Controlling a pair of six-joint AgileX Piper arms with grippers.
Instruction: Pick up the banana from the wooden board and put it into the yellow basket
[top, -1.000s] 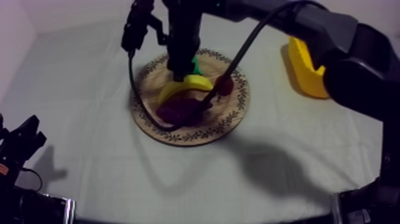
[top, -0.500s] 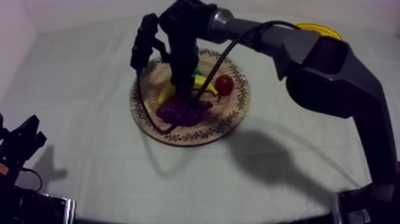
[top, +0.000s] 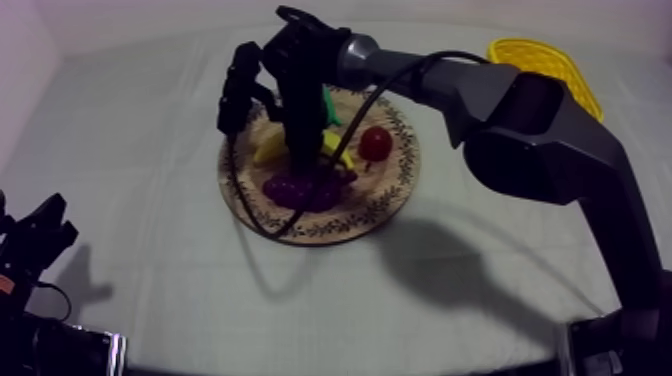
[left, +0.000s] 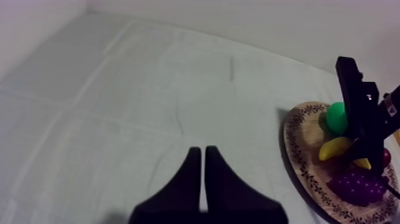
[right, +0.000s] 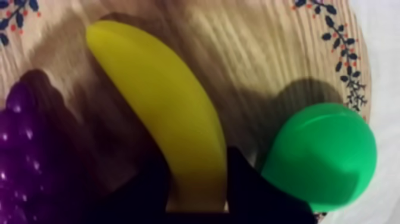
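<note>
Banana (right: 161, 113) flat on board (right: 262, 53), right pincer (right: 196, 179) clamped across long axis.

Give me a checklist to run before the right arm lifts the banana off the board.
1. Right claw round the banana: ok, closed on it from both sides.
2. Grip centred along the banana: cannot tell.
3. Neighbours clear of the lift: not ok. The pear sits close on one side of the claw and the grapes on the other. The small red fruit stands apart.
4. Yellow basket open and unobstructed: ok, it is beyond the wooden board, on the right side.
5. Left claw out of the way: ok, shut, low over the cloth, away from the board.
</note>
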